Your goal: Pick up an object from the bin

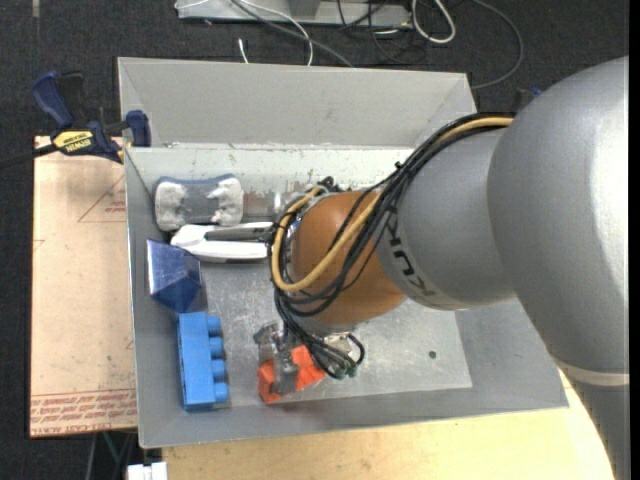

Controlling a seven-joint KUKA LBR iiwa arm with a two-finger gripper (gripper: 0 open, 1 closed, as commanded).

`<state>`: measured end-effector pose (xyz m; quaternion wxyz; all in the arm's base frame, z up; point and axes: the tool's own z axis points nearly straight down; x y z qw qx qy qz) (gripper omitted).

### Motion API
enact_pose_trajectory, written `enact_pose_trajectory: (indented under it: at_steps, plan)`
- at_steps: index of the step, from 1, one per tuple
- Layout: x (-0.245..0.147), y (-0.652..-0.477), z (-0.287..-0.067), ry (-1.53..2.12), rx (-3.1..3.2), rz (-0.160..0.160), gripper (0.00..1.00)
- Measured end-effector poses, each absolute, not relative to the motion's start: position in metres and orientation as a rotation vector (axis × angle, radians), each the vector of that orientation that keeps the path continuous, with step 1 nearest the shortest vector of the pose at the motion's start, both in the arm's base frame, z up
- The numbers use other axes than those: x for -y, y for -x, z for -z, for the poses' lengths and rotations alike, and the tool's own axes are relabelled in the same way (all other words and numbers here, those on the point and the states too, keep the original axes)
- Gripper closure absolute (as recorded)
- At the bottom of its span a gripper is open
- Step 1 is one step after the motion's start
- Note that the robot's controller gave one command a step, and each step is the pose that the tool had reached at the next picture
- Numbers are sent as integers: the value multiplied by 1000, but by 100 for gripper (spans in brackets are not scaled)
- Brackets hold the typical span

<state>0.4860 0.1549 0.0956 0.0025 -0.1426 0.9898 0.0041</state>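
My gripper (283,356) is low over the bin floor near the front middle, just below the arm's wrist. A small orange-red thing (272,384) lies right under its tip, partly hidden by it; I cannot tell whether it is held. A long blue toy brick (203,361) lies a little to the gripper's left, pointing front to back.
A dark blue wedge-shaped block (175,276) sits at the left wall. Behind it lie a white elongated tool (222,241) and a crumpled silver-grey thing (198,200) along the back wall. The arm covers the bin's middle and right.
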Motion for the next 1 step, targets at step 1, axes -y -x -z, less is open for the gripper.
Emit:
enact_pose_trajectory:
  at_steps: [1]
  plan:
    - [-163,-481,-206,469,-3105,-13,100]
